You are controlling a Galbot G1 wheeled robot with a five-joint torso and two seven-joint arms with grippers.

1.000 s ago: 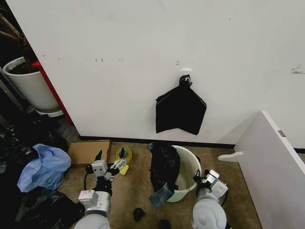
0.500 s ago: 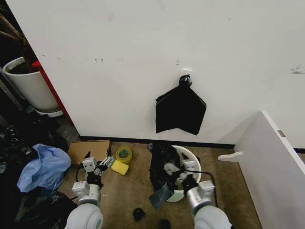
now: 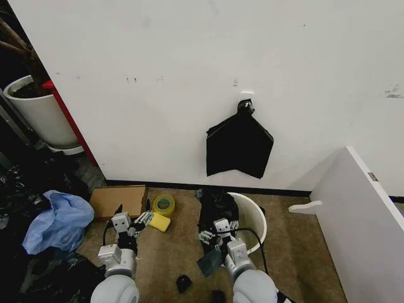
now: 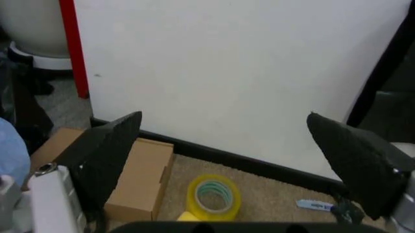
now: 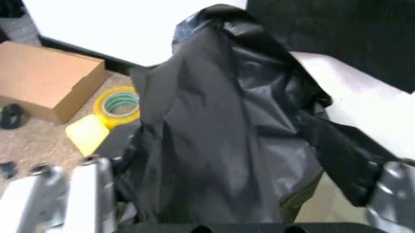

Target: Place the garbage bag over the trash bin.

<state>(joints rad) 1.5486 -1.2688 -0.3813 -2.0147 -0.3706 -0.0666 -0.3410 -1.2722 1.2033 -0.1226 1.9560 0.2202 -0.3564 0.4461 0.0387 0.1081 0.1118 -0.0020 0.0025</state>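
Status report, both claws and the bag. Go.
Right claw open, against the garbage bag draped on the trash bin rim's left side. Left claw open, idle over the floor near the tape roll. Bin mouth mostly uncovered.

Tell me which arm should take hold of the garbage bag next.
Right. Its end effector is open right at the garbage bag draped over the trash bin. The left end effector sits open, apart, near the tape roll.

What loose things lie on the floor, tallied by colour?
Black: 3, garbage bag, two small objects
Yellow: 2, tape roll, sponge
Brown: 1, cardboard box
Blue: 1, cloth
Cream-white: 1, trash bin
Total: 8
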